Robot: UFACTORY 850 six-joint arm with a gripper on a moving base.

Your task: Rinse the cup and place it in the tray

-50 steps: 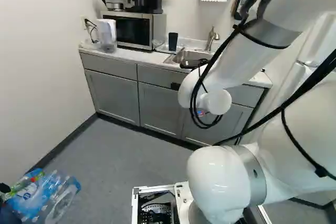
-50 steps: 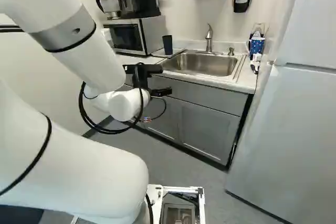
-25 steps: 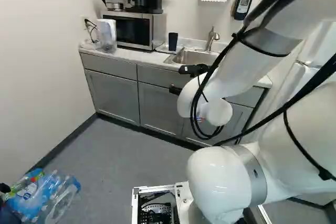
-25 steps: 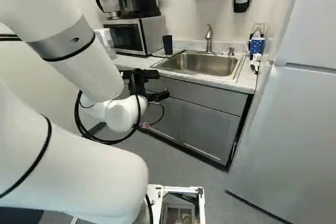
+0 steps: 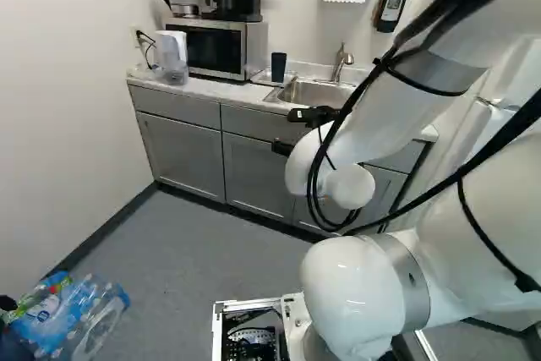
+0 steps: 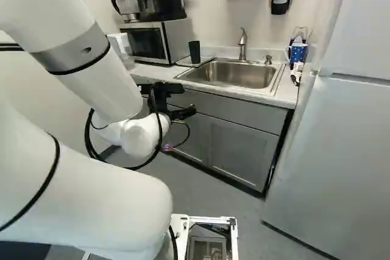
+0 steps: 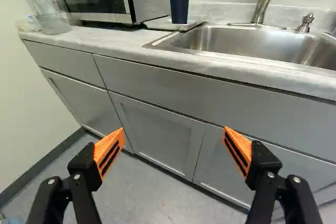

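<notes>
Grey panelled cabinets [image 7: 155,127] carry pale speckled tabletop [image 7: 118,43]. Stainless steel sink [image 6: 234,74] set in it, boxy silver-and-black microwave [image 5: 211,46] farther left. Black two-fingered gripper [image 6: 183,112] ahead of cabinet fronts—released, orange ribbed pads [image 7: 109,151] spread wide apart. Thin pale tray [image 7: 157,23] lies between microwave and sink. Tall dark-blue tapered cup [image 7: 179,1] stands upright on tray—near sink's rim, apart from gripper.

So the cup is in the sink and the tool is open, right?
Not quite: the cup isn't in the sink. The wrist view shows it standing on the tray beside the sink. The tool is open.
</notes>
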